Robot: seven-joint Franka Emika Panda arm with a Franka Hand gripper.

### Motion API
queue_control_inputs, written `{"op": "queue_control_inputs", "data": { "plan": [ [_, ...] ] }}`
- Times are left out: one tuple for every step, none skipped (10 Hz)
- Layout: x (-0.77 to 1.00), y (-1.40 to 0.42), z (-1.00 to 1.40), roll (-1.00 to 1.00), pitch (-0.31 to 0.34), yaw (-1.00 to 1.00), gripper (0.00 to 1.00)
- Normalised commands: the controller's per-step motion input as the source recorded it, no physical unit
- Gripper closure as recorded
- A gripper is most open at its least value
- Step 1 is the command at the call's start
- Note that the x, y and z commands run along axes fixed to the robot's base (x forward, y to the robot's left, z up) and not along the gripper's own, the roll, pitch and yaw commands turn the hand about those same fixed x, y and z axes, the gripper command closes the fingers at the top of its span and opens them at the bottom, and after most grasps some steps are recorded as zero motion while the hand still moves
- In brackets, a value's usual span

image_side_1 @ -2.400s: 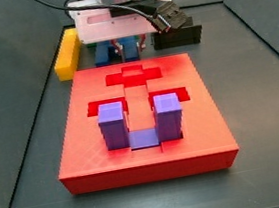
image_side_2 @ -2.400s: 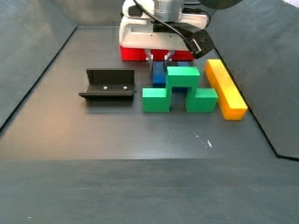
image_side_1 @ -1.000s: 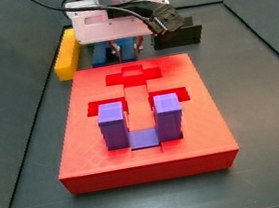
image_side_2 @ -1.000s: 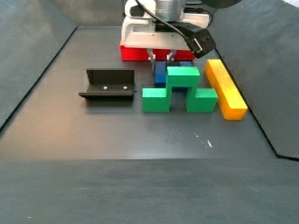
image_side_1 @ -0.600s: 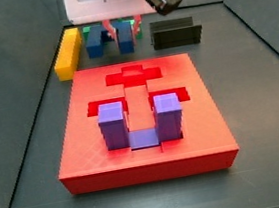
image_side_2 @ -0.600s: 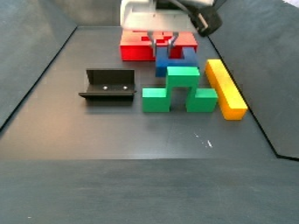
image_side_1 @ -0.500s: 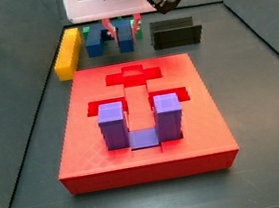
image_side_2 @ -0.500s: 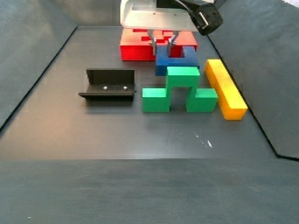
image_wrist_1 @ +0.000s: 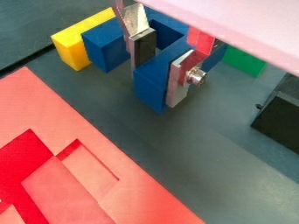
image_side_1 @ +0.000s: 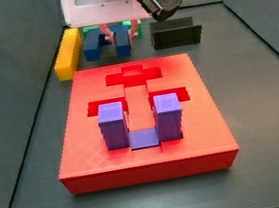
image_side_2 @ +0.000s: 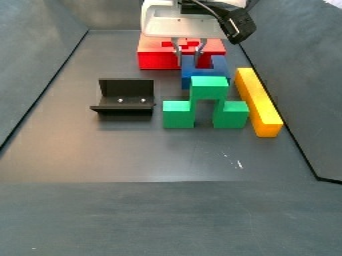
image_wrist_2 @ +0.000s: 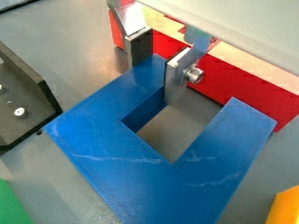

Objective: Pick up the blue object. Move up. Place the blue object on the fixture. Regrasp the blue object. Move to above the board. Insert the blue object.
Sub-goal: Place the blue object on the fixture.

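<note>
My gripper (image_side_1: 119, 30) is shut on the blue object (image_side_1: 108, 44), a deep-blue U-shaped block, and holds it off the floor behind the board (image_side_1: 142, 126). In both wrist views the fingers (image_wrist_1: 177, 77) clamp one arm of the blue object (image_wrist_1: 152, 83), which fills much of a wrist view (image_wrist_2: 140, 166). The gripper (image_side_2: 189, 48) hangs beside the green blocks (image_side_2: 201, 105), with the blue object (image_side_2: 189, 70) under it. The fixture (image_side_2: 123, 98) stands apart on the floor; it also shows in a side view (image_side_1: 178, 35).
A purple U-shaped piece (image_side_1: 135, 120) stands in the red board's recess. A yellow bar (image_side_2: 258, 100) lies beside the green blocks; it also shows in a side view (image_side_1: 66, 53). Dark walls (image_side_1: 264, 38) close in the floor on both sides.
Since one second ago my gripper has risen with the blue object, lifting it off the floor. Over the last half second it has barely moved.
</note>
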Motion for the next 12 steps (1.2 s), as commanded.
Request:
{"op": "queue_control_inputs", "data": {
  "plan": [
    [0.00,0.09,0.47,0.00,0.069,-0.08,1.00],
    [0.05,0.19,0.81,0.00,0.077,-0.08,1.00],
    [0.17,0.18,0.84,-0.02,0.103,-0.01,1.00],
    [0.17,0.01,0.69,0.00,0.071,0.00,1.00],
    [0.32,0.03,0.71,0.00,0.117,-0.03,1.00],
    [0.30,0.00,0.62,0.00,0.060,0.00,1.00],
    [0.41,-0.02,0.53,-0.11,0.000,0.00,1.00],
    [0.58,-0.04,0.30,-0.23,0.043,-0.03,1.00],
    [0.70,-0.10,0.11,-0.19,0.129,-0.03,1.00],
    [0.77,-0.12,0.13,-0.23,0.114,-0.05,1.00],
    [0.77,-0.12,0.21,-0.21,0.046,-0.03,1.00],
    [0.84,-0.15,0.26,-0.21,0.029,-0.05,1.00]
  ]
}}
